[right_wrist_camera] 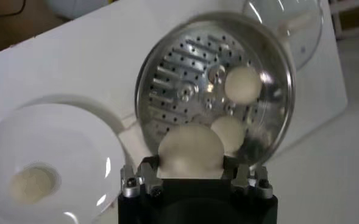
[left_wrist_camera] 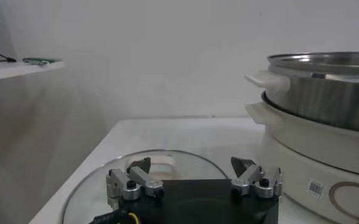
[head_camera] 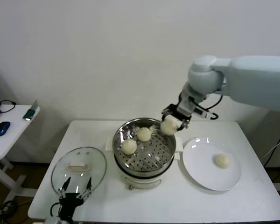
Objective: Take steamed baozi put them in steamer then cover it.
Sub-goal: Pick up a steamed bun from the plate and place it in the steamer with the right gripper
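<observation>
Head view gives us the full layout: the steamer (head_camera: 144,151) sits at the centre of the white table (head_camera: 252,200), with the glass lid (head_camera: 79,169) lying flat at its 8 o'clock and the white plate (head_camera: 203,172) at its 3 o'clock. We see the right gripper (head_camera: 171,122) positioned over the steamer rim at about 1 o'clock, its fingers closed around one steamed baozi (head_camera: 168,126), which is held clear of the perforated floor. Two more baozi rest inside the basket, one (head_camera: 144,134) near 12 o'clock and one (head_camera: 129,146) near 9 o'clock, apart from each other. A fourth baozi (head_camera: 222,160) lies on the plate, toward its 2 o'clock side. In the right wrist view we confirm the held bun (right_wrist_camera: 191,150) seated between the gripper's fingers (right_wrist_camera: 132,182). The left gripper (head_camera: 75,192) hovers at the lid's 6 o'clock edge; in the left wrist view we see its fingers (left_wrist_camera: 130,181) spread wide, holding nothing, with the lid handle (left_wrist_camera: 161,162) just beyond them.
</observation>
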